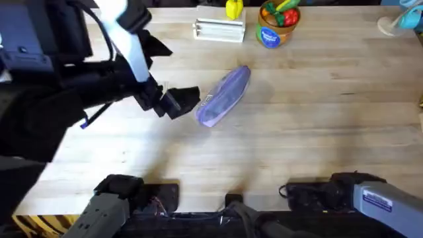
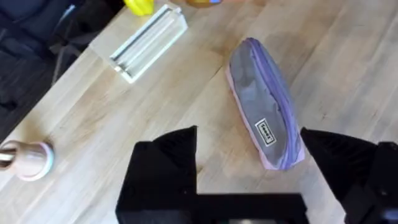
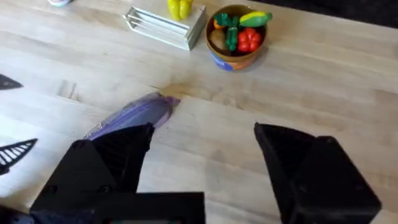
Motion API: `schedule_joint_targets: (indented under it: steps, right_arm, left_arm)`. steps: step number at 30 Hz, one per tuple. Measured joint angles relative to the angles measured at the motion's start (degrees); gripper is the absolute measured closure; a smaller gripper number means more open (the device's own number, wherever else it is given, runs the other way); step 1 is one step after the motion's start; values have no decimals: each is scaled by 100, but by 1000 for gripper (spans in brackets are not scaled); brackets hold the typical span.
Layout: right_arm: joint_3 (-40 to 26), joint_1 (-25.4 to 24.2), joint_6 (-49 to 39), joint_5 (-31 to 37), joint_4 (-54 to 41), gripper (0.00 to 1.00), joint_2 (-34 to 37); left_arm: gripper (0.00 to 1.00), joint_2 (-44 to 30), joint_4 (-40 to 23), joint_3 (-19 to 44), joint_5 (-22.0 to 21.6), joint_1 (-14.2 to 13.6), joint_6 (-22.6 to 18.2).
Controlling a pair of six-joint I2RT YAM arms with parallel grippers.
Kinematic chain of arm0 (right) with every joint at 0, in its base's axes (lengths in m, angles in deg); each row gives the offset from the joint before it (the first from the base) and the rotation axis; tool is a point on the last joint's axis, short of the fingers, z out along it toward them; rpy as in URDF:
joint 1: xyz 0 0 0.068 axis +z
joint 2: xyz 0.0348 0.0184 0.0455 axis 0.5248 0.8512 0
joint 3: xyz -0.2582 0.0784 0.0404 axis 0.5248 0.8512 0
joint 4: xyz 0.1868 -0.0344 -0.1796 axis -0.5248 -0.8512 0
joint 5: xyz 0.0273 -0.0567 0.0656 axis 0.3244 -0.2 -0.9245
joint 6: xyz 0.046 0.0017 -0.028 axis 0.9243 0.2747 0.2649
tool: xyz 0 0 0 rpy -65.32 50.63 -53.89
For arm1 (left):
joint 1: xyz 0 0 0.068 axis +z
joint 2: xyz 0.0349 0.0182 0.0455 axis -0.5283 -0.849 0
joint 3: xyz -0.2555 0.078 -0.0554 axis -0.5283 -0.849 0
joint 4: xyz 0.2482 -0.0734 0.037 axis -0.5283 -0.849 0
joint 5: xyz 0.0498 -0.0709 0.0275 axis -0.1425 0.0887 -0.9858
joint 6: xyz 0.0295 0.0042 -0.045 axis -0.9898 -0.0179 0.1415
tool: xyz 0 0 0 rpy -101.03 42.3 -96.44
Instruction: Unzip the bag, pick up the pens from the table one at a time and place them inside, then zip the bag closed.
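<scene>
The purple bag (image 1: 225, 96) lies at a slant in the middle of the table (image 1: 317, 119), its zipper line running along its length and a small label (image 2: 266, 132) facing up. My left gripper (image 1: 190, 102) hovers open just beside the bag's (image 2: 264, 102) near end, with nothing between the fingers (image 2: 165, 165). My right gripper (image 1: 307, 192) is held high near its base, open and empty, and the bag (image 3: 134, 115) lies well ahead of it. The pens are out of view.
At the back edge stand a white rack of sticks (image 1: 219, 30), a yellow toy (image 1: 233, 8) and a round tub of toy food (image 1: 277, 23). A pale blue object (image 1: 402, 21) sits at the far right corner. A small cup-like holder (image 2: 28, 158) lies left of my left gripper.
</scene>
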Motion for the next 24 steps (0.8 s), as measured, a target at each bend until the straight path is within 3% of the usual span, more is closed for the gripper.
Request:
schedule_joint_targets:
  steps: [6, 12, 17, 24]
  right_arm:
    - [54, -460, -150, -264, -407, 5, -90]
    - [411, -510, -213, -535, -457, 4, -119]
    - [439, -512, -217, -737, -371, 4, -122]
    - [439, -511, -219, -787, -367, 4, -122]
  left_arm:
    - [10, -47, -1445, 1574, -764, 0, 0]
    - [9, -402, -2868, 3102, -1238, 0, 50]
    - [9, -856, -3639, 4096, -1702, 0, 559]
    - [10, -1356, -3824, 4776, -2093, 1, 1455]
